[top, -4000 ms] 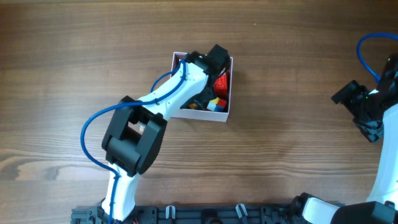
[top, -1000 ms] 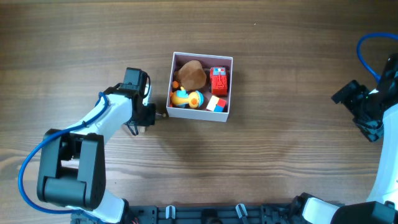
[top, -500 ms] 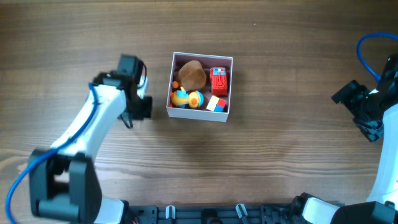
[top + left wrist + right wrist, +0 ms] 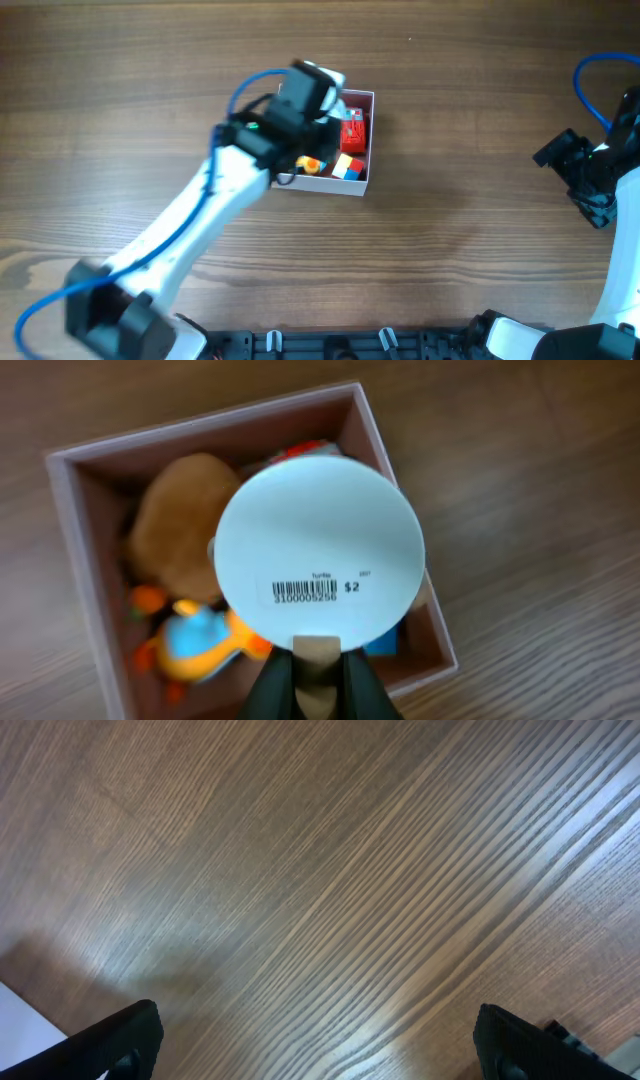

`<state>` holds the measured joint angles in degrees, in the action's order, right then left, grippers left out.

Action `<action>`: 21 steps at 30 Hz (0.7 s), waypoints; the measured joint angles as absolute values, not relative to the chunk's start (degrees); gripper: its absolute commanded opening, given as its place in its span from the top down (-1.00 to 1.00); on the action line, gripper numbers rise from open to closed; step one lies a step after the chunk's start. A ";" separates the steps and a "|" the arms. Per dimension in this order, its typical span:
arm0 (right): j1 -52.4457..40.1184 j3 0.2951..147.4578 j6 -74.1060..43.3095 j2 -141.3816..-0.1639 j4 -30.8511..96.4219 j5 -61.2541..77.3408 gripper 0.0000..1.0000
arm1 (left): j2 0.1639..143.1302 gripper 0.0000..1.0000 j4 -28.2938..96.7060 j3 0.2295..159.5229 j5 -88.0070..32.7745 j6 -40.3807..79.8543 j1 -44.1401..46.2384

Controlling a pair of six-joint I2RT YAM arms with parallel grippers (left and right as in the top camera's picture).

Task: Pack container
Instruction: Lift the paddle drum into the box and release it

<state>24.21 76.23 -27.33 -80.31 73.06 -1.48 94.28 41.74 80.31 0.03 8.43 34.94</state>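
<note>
My left gripper (image 4: 318,662) pinches the tan handle of a pale round disc (image 4: 320,550), one dark finger (image 4: 275,688) on each side of it. The disc stands flat toward my wrist camera and carries a barcode sticker with "$2" printed on it.

The container (image 4: 200,432) lies directly beyond my left fingertips, behind the disc, which hides the middle of it. Its walls frame the disc on every side, and its pale pink inside shows around the rim. Past the disc's left edge I see a brown plush (image 4: 175,530) in the container's far part. A blue and orange duck toy (image 4: 195,645) lies nearer to my fingers on the same side. From overhead, my left gripper (image 4: 312,88) hangs over the container's (image 4: 335,186) far left part. A red toy (image 4: 352,130) and a small coloured block (image 4: 347,167) show uncovered on the side away from my arm. I cannot tell whether the disc touches anything inside.

My right gripper (image 4: 320,1035) is well apart from the container. Its fingers (image 4: 125,1035) are spread wide with only the bare wooden table (image 4: 300,870) between them.
</note>
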 measured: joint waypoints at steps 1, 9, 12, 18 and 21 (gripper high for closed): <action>24.21 76.23 -27.33 -80.31 73.06 -1.48 -1.00 | 96.20 0.92 41.01 80.31 0.03 8.93 35.59; 24.21 76.23 -27.33 -80.31 73.12 -1.48 -1.00 | 110.15 0.92 39.79 80.31 0.75 12.84 37.12; 24.21 76.23 -27.33 -80.31 73.12 -1.48 -0.99 | 110.59 0.92 39.79 80.31 1.41 13.04 37.12; 24.21 76.23 -27.33 -80.31 73.34 -1.48 -1.00 | 111.13 0.92 43.68 80.34 3.22 15.42 37.12; 24.21 76.23 -27.33 -80.31 73.43 -1.48 -0.99 | 111.55 0.82 45.91 80.34 4.29 16.25 37.12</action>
<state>24.21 76.23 -27.33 -80.31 73.43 -1.48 111.55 45.91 80.34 4.29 16.25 37.12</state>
